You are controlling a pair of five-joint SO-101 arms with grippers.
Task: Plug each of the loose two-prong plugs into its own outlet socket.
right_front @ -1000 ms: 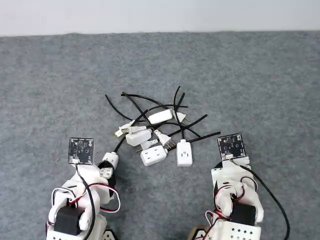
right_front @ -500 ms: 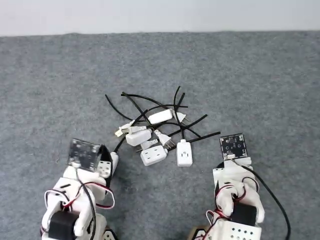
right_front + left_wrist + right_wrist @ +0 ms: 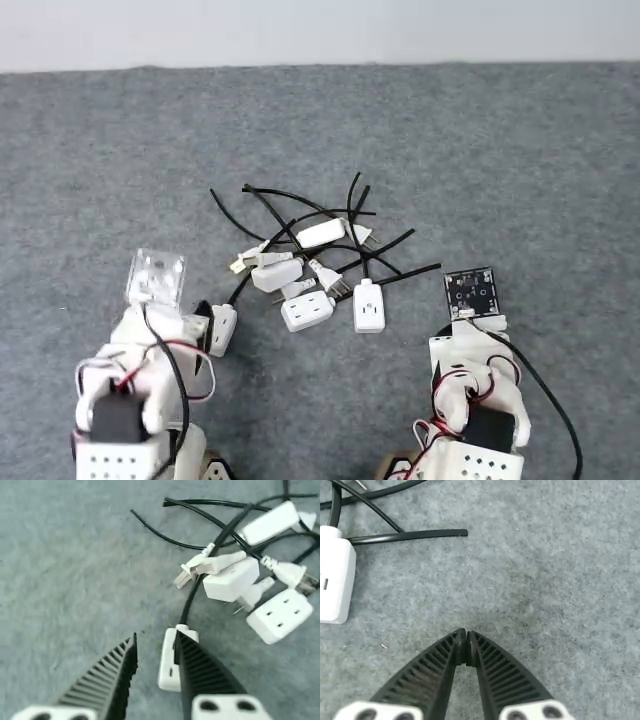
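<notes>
You're looking at a robotics lab bench, not a home. A flat grey felt-like mat (image 3: 520, 150) covers the table up to a plain pale wall (image 3: 320, 30). The white plastic left arm (image 3: 150, 345) and right arm (image 3: 470, 360) carry bare red and black wiring and an exposed dark circuit board (image 3: 470, 292). White plastic outlet sockets (image 3: 307, 310) lie on cut-off black cords (image 3: 410, 535).

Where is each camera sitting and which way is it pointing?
High view: fixed above the table, looking down on the grey mat and plug tangle; left arm and right arm show at the near edge.
Left wrist view: on the left arm, facing the tangle past its open left claw.
Right wrist view: on the right arm, facing the mat past its shut right claw.
Shared: high and left wrist views both show the double socket; high and right wrist, the single socket.
</notes>
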